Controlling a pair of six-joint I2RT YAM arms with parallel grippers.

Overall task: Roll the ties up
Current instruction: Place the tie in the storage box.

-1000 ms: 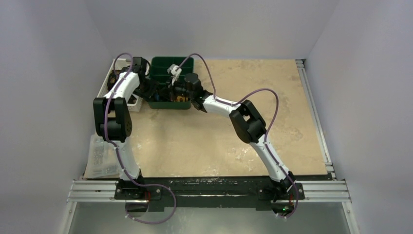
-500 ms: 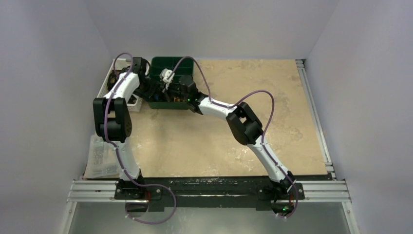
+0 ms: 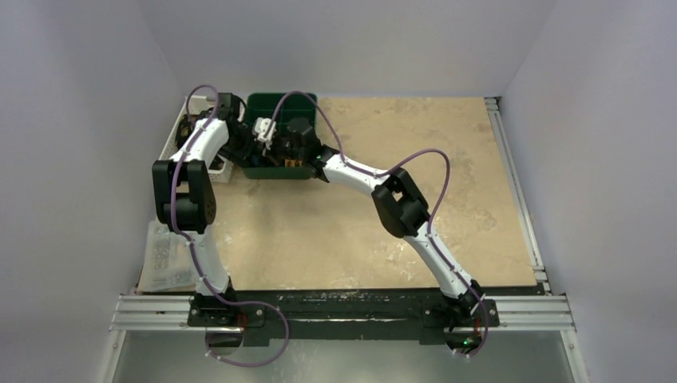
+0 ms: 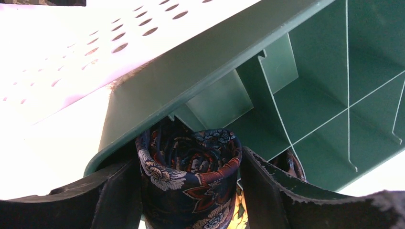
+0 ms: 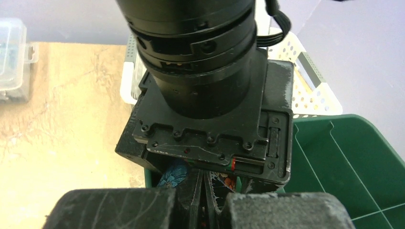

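Top view: bin (image 3: 263,102) logged at the table's (image 3: 479,175) far-left corner.
Left wrist: rolled tie (image 4: 191,162) clamped in left end effector (image 4: 191,191), over the bin.
Right wrist: tie glimpsed just beyond right end effector (image 5: 204,200); fingers nearly together, grip cannot be told.

Tie (image 4: 188,181) in my left jaws: woven cloth, silky, faint sheen, printed. Those jaws are matt black and rough, with frayed edges. Green bin (image 4: 305,95): smooth moulded plastic, dull satin finish. White basket (image 4: 71,52): perforated plastic, glossy under glare. My left wrist housing (image 5: 210,119): matt black plastic, scuffed pale at corners. Worktop (image 3: 393,246): beige, mottled, matt, stone-like. Front rail (image 3: 531,311): bare brushed metal. Small box (image 5: 13,52): clear glossy plastic.
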